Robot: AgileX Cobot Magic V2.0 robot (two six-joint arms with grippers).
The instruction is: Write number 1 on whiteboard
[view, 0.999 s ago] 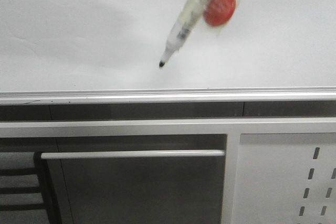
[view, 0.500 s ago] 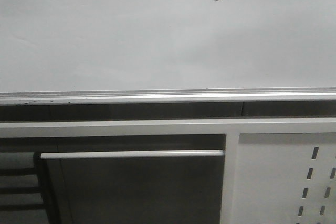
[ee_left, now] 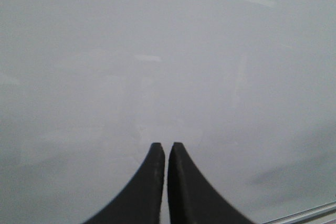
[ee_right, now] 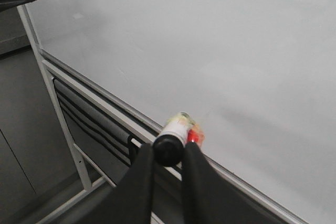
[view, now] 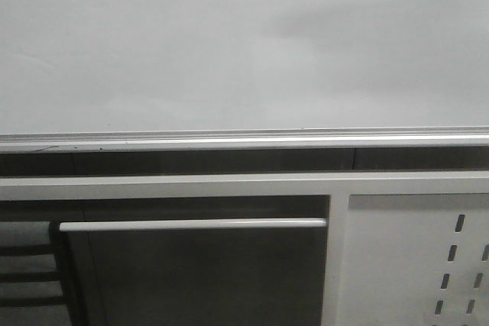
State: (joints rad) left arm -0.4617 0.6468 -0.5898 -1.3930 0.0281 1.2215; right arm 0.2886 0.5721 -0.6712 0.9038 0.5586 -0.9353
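The whiteboard (view: 229,43) fills the upper front view, pale grey-white, with a silvery rail (view: 244,140) along its lower edge. No pen stroke shows on it, so no number 1 is in view. Neither gripper shows in the front view. In the right wrist view my right gripper (ee_right: 168,150) is shut on a white marker (ee_right: 172,137) with a black end and a red piece beside it, held near the board (ee_right: 220,40) above its rail. In the left wrist view my left gripper (ee_left: 165,145) is shut and empty, close over the bare board (ee_left: 157,51).
Below the rail in the front view are a white frame bar (view: 191,186), a white handle bar (view: 191,224) and a white panel with slanted slots (view: 416,265). The right wrist view shows the board's metal stand frame (ee_right: 58,108) and dark floor.
The marker and the right gripper moved up and to the right, out of the top of the front view. The board surface stays blank.
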